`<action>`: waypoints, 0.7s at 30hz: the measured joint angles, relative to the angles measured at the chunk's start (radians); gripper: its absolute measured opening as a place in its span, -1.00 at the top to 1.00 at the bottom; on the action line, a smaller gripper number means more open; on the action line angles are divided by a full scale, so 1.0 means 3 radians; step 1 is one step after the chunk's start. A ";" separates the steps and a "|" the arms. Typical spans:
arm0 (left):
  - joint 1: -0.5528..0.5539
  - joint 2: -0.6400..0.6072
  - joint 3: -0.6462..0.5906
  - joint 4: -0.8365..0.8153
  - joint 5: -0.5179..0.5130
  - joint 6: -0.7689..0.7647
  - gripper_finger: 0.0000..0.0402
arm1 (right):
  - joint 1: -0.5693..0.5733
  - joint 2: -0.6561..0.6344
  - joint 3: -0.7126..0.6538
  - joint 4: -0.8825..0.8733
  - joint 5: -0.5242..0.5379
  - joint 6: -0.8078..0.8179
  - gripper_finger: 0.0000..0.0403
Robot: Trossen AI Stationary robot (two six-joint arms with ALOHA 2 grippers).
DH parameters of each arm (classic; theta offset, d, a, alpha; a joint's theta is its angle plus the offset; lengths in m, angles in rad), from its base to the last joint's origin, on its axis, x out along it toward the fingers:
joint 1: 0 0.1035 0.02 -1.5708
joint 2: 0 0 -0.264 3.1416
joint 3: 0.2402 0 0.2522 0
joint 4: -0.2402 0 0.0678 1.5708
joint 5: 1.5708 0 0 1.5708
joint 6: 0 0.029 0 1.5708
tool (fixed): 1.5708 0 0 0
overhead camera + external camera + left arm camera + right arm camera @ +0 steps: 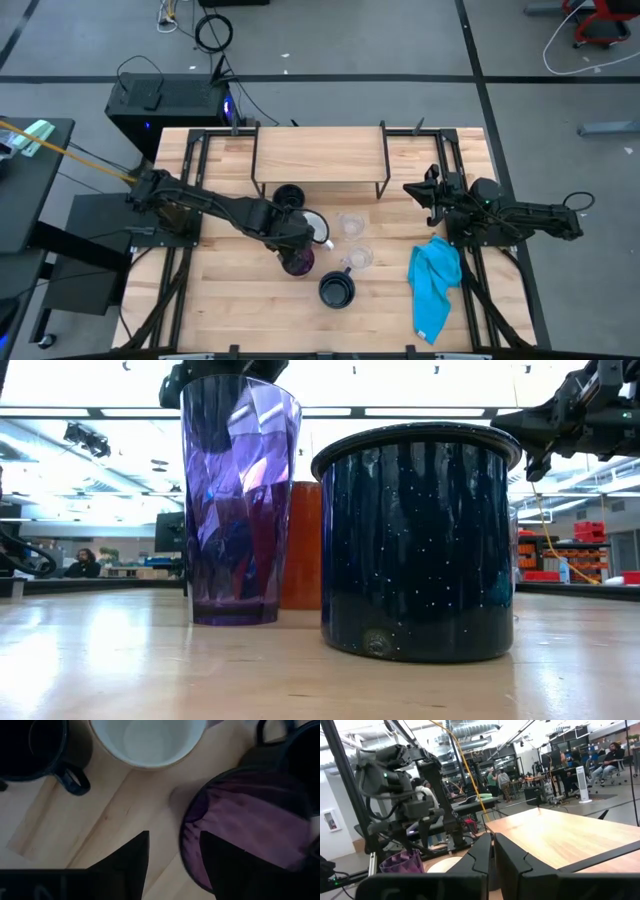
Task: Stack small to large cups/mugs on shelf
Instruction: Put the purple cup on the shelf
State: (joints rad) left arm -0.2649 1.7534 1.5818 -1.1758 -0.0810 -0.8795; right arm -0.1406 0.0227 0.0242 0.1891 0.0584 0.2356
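Note:
The purple tumbler (pixel 298 264) (pixel 240 500) stands upright on its base on the table. My left gripper (pixel 174 837) (pixel 297 254) is open above it, pointing down. One finger (pixel 225 865) is inside the tumbler's rim and the other (pixel 132 860) is outside, with a gap to the wall. The white-and-orange mug (pixel 316 226) (pixel 150 740) stands just behind it. One dark mug (pixel 288 197) stands by the shelf (pixel 320 160), another (pixel 337 291) (pixel 420 540) near the front. Two clear glasses (pixel 350 225) (pixel 358 258) stand to the right. My right gripper (pixel 422 193) (pixel 492 855) is shut and empty, raised at the right.
A blue cloth (pixel 435 285) lies crumpled at the right front of the table. The shelf's top is bare wood. The cups crowd the table's middle; bare tabletop (pixel 230 310) shows at the front left.

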 joint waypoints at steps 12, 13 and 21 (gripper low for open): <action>0.0000 0.0164 0.0003 -0.0033 0.0001 0.0031 0.15 | 0.0000 0.0039 -0.0001 0.0015 0.0000 -0.0008 0.85; 0.0000 0.0171 0.0004 -0.0030 0.0001 0.0036 0.16 | 0.0000 0.0040 -0.0001 0.0004 -0.0001 -0.0008 0.85; 0.0000 0.0209 0.0003 -0.0025 0.0003 0.0063 0.53 | 0.0000 0.0042 -0.0001 0.0006 -0.0001 -0.0008 0.85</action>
State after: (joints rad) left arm -0.2649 1.8160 1.5826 -1.1832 -0.0799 -0.8605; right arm -0.1406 0.0353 0.0238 0.1908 0.0582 0.2331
